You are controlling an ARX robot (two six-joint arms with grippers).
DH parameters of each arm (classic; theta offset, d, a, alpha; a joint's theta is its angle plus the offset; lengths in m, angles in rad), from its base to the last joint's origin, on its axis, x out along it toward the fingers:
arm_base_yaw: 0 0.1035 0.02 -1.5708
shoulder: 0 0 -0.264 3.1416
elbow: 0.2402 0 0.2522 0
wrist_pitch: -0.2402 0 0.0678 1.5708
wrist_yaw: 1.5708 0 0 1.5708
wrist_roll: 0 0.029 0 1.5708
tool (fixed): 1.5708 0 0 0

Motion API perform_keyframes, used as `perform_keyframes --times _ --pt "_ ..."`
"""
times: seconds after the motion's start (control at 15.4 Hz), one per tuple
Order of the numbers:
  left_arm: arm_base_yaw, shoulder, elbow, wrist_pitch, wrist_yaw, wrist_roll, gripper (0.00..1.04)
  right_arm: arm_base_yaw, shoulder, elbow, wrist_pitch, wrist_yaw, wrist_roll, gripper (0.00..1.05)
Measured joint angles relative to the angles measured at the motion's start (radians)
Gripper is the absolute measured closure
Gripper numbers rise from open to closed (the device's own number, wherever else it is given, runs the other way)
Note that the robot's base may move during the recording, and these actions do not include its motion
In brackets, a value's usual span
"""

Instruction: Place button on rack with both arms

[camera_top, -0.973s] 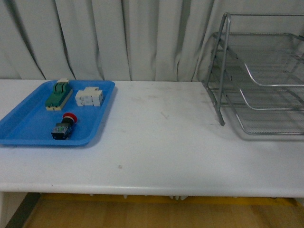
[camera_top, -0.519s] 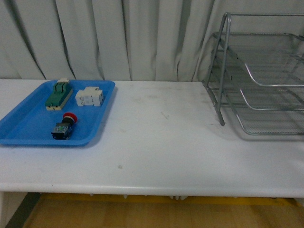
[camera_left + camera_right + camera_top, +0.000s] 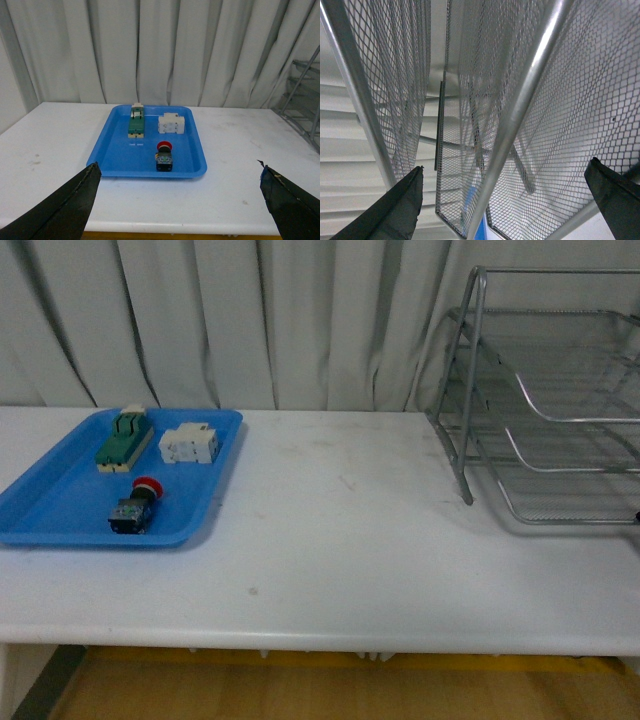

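Note:
The button (image 3: 135,507), with a red round cap and a black-and-blue body, lies on its side in the blue tray (image 3: 50,515) at the table's left. The left wrist view also shows the button (image 3: 164,156), well ahead of my open left gripper (image 3: 178,170), which holds nothing. The silver wire-mesh rack (image 3: 545,410) stands at the table's right. My right gripper (image 3: 505,167) is open and empty, close against the rack's mesh (image 3: 570,100) and a frame rod (image 3: 530,85).
A green-and-cream switch block (image 3: 123,437) and a white boxy component (image 3: 189,444) lie at the tray's far end. White curtain hangs behind the white table (image 3: 340,540). A small dark tip (image 3: 637,515) shows at the right edge beside the rack.
A small dark tip has come into the front view at the right edge near the rack's base. The button, tray and rack have not moved.

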Motion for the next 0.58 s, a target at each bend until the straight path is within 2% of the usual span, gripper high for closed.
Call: perform_keyframes --times 0.19,0.26,0.58 --pt "0.000 0.000 0.000 0.000 0.000 0.000 0.07 0.006 0.011 0.039 -0.018 0.014 0.000 0.08" --pt "0.000 0.000 0.000 0.000 0.000 0.000 0.07 0.007 0.019 0.054 -0.031 0.016 0.000 0.13" --pt "0.000 0.000 0.000 0.000 0.000 0.000 0.07 0.010 0.066 0.127 -0.005 0.013 0.037 0.71"
